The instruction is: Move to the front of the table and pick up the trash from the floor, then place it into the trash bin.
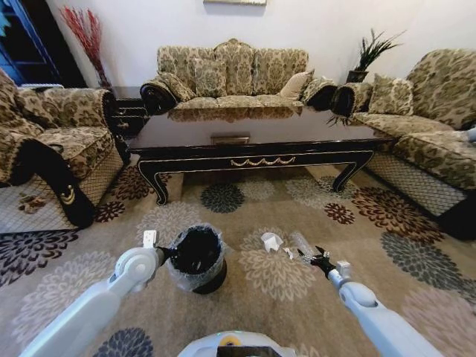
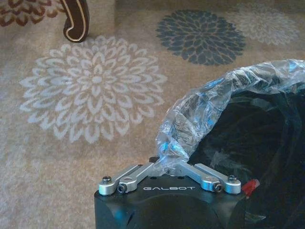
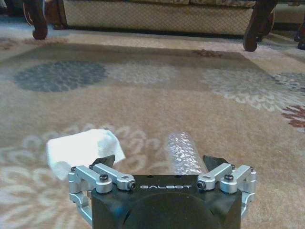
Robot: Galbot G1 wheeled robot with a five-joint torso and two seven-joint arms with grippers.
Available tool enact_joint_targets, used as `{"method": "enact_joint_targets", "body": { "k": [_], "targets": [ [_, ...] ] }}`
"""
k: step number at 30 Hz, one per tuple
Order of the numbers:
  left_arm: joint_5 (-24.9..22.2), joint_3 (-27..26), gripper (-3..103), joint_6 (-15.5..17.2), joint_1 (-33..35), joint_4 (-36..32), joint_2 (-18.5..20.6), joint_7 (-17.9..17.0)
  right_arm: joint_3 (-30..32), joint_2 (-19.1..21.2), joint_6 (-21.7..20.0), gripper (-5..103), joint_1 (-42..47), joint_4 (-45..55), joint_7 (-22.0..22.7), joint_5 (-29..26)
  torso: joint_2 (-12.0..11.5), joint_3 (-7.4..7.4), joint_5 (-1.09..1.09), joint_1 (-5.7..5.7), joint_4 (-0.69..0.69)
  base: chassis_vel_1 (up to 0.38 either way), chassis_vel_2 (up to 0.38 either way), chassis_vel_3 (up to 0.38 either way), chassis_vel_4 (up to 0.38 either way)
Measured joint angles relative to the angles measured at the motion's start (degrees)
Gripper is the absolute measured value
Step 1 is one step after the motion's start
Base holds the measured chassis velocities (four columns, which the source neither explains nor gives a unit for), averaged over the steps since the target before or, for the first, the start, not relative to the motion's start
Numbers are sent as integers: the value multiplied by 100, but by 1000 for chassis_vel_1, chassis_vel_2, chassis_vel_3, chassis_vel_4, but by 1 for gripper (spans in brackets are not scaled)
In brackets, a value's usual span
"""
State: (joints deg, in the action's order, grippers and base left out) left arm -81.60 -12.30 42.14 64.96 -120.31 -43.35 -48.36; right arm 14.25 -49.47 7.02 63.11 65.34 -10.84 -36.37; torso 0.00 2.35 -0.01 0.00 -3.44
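Right gripper (image 3: 159, 160) sits low over the floor (image 1: 312, 297), jaws spread wide on either side of a clear crinkly plastic piece (image 3: 183, 152); a crumpled white paper scrap (image 3: 83, 148) lies just beside it. Left gripper (image 2: 167, 167) is clamped on the bag-lined rim of the trash bin (image 1: 197, 256). Beyond stands the table (image 1: 253, 141).

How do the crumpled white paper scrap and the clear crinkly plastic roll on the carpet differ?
The crumpled white paper scrap is opaque and bunched; the clear crinkly plastic roll is see-through and tube-shaped. The scrap lies beside the right gripper, the roll between its open fingers. Both rest on the carpet.
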Motion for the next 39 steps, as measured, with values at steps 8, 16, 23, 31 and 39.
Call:
{"method": "enact_joint_targets", "body": {
  "k": [8, 16, 23, 31, 39],
  "targets": [
    [-8, -34, 2, 0, 87, -177, 26, -18, -421, -249, 61, 100, -774, -1080, -93, 132, 0, 0, 2, 0, -3, 0, 0, 0, 0],
    [-33, 6, 2, 1, -19, -242, 25, -23, -414, -324, 38, 100, -975, -1394, -84, 186, 0, 0, 1, 0, -2, 0, 0, 0, 0],
    [-38, 73, 2, -1, -94, -237, -26, -23, -433, -422, 41, 100, -1025, -1708, -147, 373, 0, 0, 2, 0, -3, 0, 0, 0, 0],
    [-5, 80, 2, 0, -54, -301, -45, -30, -504, -583, 124, 100, -1266, -2241, -251, 599, 0, 0, 1, 0, -2, 0, 0, 0, 0],
    [13, 35, 2, 0, 18, -388, -37, -52, -618, -627, 155, 99, -1399, -2381, -254, 664, 0, 0, 1, 0, -2, 0, 0, 0, 0]
  ]
}}
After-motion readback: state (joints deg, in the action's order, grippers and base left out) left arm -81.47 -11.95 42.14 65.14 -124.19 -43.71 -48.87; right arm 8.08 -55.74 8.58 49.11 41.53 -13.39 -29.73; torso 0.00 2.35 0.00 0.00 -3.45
